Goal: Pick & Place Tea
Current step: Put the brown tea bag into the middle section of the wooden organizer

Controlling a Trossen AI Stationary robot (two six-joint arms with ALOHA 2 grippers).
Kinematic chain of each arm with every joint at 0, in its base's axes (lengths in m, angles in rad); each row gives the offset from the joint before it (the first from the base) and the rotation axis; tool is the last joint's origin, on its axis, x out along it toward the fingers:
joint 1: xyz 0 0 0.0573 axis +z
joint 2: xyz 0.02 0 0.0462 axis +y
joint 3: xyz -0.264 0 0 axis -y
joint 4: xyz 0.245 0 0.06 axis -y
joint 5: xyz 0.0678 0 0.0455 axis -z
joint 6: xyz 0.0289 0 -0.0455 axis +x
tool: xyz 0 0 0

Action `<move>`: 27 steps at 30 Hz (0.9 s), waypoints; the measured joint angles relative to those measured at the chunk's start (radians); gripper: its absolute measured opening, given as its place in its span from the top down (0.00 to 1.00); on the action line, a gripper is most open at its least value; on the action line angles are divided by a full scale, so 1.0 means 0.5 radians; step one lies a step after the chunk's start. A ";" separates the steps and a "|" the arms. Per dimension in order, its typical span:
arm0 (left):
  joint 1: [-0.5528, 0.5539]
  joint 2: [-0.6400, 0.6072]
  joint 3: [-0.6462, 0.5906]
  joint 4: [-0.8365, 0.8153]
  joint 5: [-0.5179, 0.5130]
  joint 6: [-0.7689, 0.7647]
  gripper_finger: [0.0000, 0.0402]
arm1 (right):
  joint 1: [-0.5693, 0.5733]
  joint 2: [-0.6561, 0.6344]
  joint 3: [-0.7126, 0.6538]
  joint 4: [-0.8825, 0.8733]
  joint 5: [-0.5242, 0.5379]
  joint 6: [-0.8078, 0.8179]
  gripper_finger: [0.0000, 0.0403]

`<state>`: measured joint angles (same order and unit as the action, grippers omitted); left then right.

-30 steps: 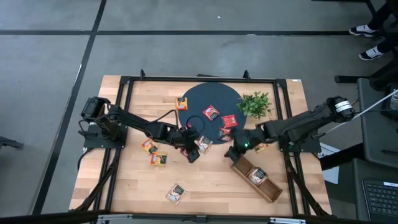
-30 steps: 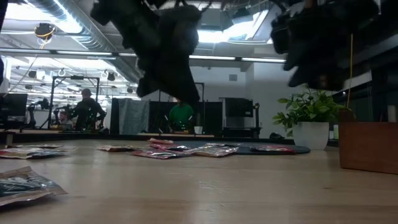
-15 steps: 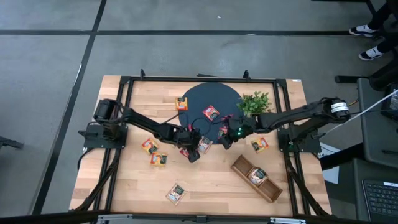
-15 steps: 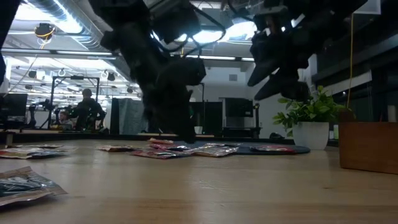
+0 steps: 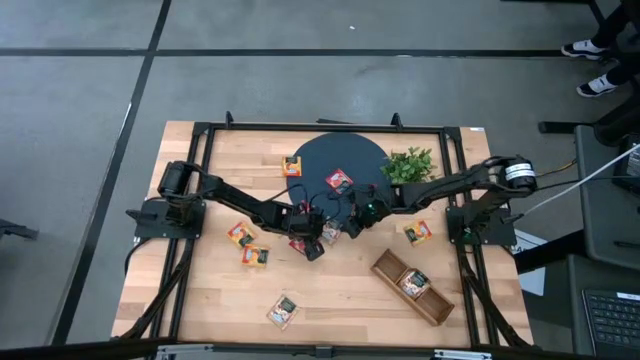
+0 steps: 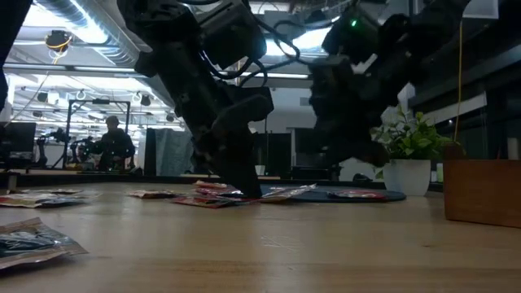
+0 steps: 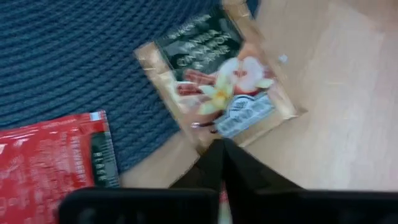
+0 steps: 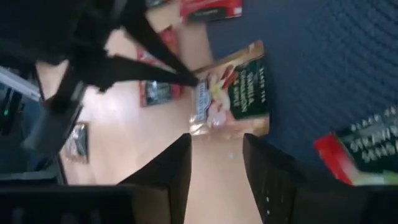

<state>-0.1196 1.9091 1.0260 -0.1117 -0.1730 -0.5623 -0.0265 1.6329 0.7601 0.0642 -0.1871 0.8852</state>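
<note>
A wooden table (image 5: 340,300) carries a dark round mat (image 5: 345,155), a plant (image 5: 408,166) and scattered tea; beyond it lies an open workshop.

Over the last second the left gripper (image 7: 221,155) has come down and closed. Its fingers now pinch the near edge of a tan packet (image 7: 217,93) lying half on the mat's rim, and in the low view that packet's far edge tips up off the mat. The right gripper (image 8: 217,168) has swung away from the tray (image 5: 385,266) to just across this same packet, with its jaws part open and nothing between them. Judging by this, the pick is secured and a hand-over or a two-arm lift looks likely next.

A red packet (image 7: 56,155) lies on the mat just beside the left fingers. More tea sits to the left of the left gripper on bare wood.

The tray, in front and to the right of the right gripper, holds one packet (image 5: 414,282) in its middle compartment. The end compartments look empty.
</note>
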 joint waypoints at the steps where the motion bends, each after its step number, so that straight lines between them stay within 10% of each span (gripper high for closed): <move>1: 0.000 0.001 0.000 -0.002 -0.001 -0.002 1.00 | -0.014 0.021 0.000 0.009 0.000 0.001 0.64; 18: 0.000 0.010 -0.009 0.051 0.008 -0.053 0.99 | -0.071 0.182 0.002 0.146 -0.051 0.107 0.65; 27: 0.000 0.011 -0.010 0.061 0.021 -0.053 0.98 | -0.070 0.182 0.002 0.151 -0.050 0.145 0.88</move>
<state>-0.1196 1.9144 1.0210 -0.0814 -0.1627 -0.5888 -0.0617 1.7241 0.7609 0.1399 -0.2124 0.9580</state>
